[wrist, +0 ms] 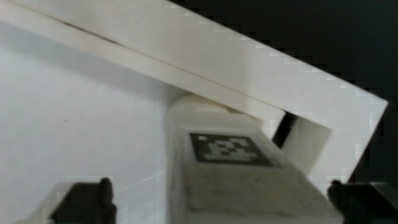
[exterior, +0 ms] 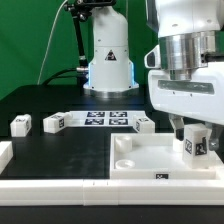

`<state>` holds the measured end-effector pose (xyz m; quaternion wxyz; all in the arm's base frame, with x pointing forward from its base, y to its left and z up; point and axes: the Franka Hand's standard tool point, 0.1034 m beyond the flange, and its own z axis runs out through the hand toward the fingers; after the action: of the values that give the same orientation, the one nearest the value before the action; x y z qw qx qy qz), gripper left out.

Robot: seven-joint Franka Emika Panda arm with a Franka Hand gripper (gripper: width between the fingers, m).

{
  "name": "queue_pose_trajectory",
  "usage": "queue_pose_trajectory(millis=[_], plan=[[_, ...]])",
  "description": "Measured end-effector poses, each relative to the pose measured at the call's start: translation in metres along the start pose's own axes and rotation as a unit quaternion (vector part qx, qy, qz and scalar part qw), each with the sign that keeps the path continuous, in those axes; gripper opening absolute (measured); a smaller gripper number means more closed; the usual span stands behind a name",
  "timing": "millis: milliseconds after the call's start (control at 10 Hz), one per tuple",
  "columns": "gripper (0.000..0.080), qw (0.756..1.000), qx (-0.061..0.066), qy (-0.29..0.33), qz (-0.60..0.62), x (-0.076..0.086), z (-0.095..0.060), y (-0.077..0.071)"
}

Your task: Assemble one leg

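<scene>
A leg [exterior: 196, 143], a small white block with a tag on its face, stands upright in the near corner of the large white tray-like top [exterior: 140, 165] at the exterior view's right. My gripper [exterior: 189, 129] hangs right over it. In the wrist view the leg [wrist: 231, 150] lies between my two dark fingertips [wrist: 86, 200]. There is a clear gap on one side, and the other fingertip is close to the leg. The gripper [wrist: 222, 205] is open around the leg. The top's raised rim [wrist: 214, 60] runs past the leg.
Three more legs lie on the black table: two at the exterior view's left [exterior: 21, 124] [exterior: 53, 122] and one [exterior: 144, 124] by the top's far edge. The marker board [exterior: 105, 118] lies behind them, in front of the arm's base [exterior: 108, 65]. A white rail [exterior: 5, 152] sits at the left edge.
</scene>
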<state>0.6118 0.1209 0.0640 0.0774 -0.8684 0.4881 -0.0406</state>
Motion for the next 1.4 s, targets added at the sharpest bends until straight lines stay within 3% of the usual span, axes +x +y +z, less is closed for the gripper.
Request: queue_pose_trajectory(millis=[200, 500, 900, 1000, 1200, 1300, 1400], plan=[[0.0643, 0.992, 0.000, 0.000, -0.127, -0.0014, -0.0005, -0.0021], [0.0649, 0.957, -0.003, 0.001, -0.291, -0.0002, -0.0001, -0.0034], [0.0649, 0.883, -0.015, 0.008, -0.469, -0.0013, -0.0007, -0.0051], [0.0649, 0.849, -0.020, 0.010, -0.529, -0.0006, -0.0007, -0.0050], [0.0649, 0.807, -0.024, 0.012, -0.590, 0.0018, -0.0004, -0.0037], [0.0526, 0.812, -0.024, 0.012, -0.583, 0.0017, -0.0004, -0.0037], [0.0526, 0.812, -0.024, 0.012, -0.583, 0.0019, -0.0004, -0.0036]])
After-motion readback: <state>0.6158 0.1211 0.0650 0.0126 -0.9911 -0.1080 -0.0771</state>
